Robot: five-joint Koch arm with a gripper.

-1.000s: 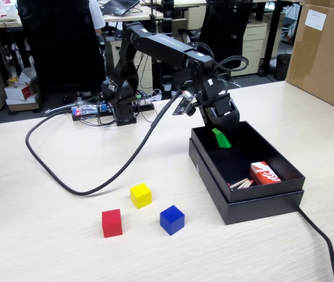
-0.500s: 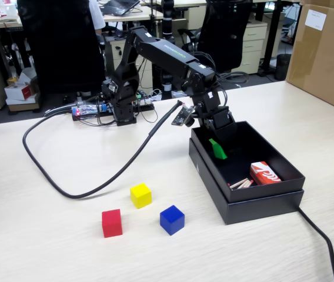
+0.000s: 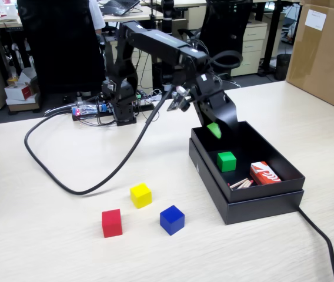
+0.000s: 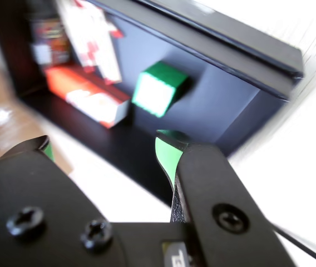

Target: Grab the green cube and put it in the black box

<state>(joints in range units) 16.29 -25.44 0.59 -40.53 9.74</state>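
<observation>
Green cube (image 3: 226,161) sits on the floor of the black box (image 3: 261,197), just beside a red-and-white packet (image 3: 265,174) and free of the arm. Gripper (image 4: 105,147) hangs above the box's far end with jaws spread apart, nothing between them. Yellow cube (image 3: 140,195), red cube (image 3: 112,223) and blue cube (image 3: 171,220) lie on the table (image 3: 49,247), left of the box in the fixed view.

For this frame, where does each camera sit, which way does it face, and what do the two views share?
Fixed view: stands off the table's front, raised, looking across at the arm's base, whole arm and gripper above the black box.
Wrist view: rides on the gripper, looking past both open jaws into the black box.
Shared: the green cube lying free in the box, beside a red pack.
</observation>
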